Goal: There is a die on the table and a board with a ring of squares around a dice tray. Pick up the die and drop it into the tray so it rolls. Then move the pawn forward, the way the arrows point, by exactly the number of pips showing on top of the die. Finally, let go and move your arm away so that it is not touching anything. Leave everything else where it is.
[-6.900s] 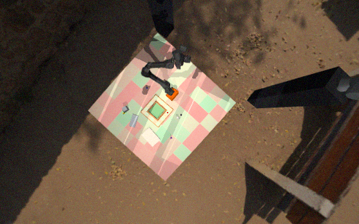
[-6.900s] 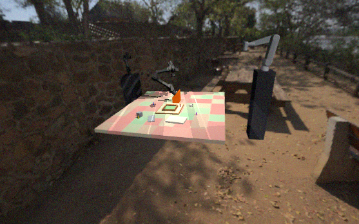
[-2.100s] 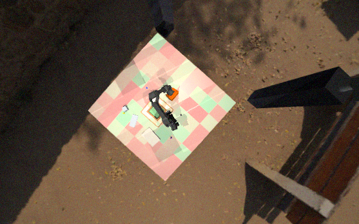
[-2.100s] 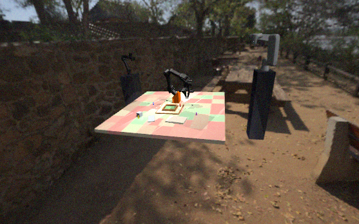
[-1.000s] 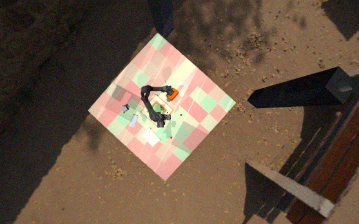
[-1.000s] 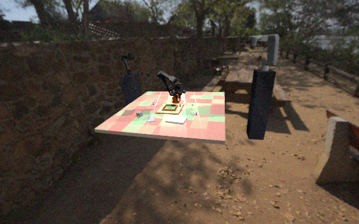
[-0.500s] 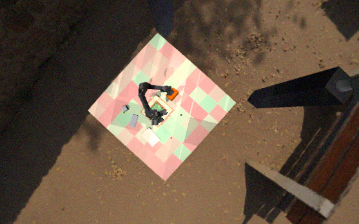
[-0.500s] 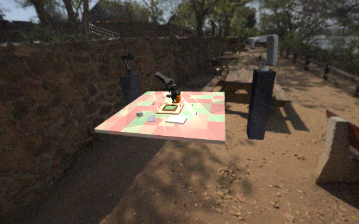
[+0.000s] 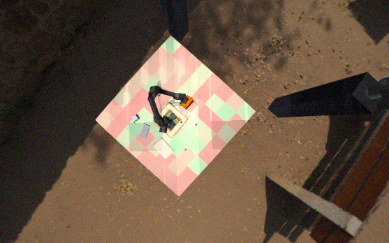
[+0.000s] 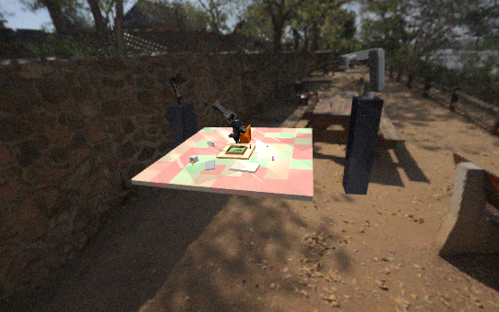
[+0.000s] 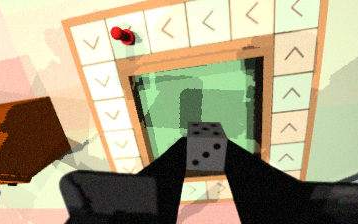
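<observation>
My gripper [image 11: 203,143] is shut on the grey die [image 11: 206,154], with dark pips. Five pips show on its upper face in the wrist view and three on the face toward the camera. The die appears over the near part of the green dice tray [image 11: 171,100] [image 10: 237,150], held above it. The board [image 11: 208,21] [image 9: 171,135] has a ring of arrow squares around the tray. The red pawn [image 11: 123,35] [image 9: 181,122] [image 10: 250,146] stands on the square beside the upper-left corner square in the wrist view. My fingers hide part of the ring's near side.
An orange block [image 11: 26,137] [image 9: 188,101] is at the arm's base, beside the board. A white slab [image 9: 163,148] [image 10: 245,167], a grey slab [image 9: 145,130] [image 10: 210,165] and a pale cube [image 9: 135,117] [image 10: 193,159] lie around the board. A small purple piece [image 9: 185,149] [image 10: 273,158] stands farther off.
</observation>
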Robot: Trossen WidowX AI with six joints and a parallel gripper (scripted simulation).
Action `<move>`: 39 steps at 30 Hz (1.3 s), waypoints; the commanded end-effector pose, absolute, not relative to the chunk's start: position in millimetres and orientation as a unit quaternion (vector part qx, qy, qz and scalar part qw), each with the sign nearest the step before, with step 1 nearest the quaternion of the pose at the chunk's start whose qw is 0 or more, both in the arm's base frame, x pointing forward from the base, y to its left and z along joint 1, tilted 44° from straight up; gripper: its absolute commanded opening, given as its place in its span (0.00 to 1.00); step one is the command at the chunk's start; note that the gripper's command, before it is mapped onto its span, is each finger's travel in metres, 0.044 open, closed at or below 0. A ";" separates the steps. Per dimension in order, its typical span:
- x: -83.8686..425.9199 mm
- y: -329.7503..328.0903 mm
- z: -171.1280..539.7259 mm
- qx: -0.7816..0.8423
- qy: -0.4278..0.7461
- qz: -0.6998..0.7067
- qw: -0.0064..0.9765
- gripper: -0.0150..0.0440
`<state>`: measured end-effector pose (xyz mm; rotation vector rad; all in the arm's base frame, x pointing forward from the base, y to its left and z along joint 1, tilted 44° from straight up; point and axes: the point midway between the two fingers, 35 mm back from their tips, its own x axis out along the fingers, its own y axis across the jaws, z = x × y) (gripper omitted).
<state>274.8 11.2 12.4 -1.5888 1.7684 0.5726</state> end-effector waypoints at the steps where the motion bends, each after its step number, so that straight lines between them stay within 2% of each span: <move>1: 273.5 0.8 17.6 -0.627 0.670 0.248 0.310 0.25; 8: 271.9 -4.2 18.6 -0.627 0.666 0.268 0.301 0.25; 20: 261.8 -8.9 6.5 -0.531 0.629 0.398 0.405 0.25; 33: 260.4 -9.7 4.6 -0.472 0.503 0.492 0.530 0.25; 39: 266.3 -10.2 21.6 -0.470 0.485 0.498 0.544 0.25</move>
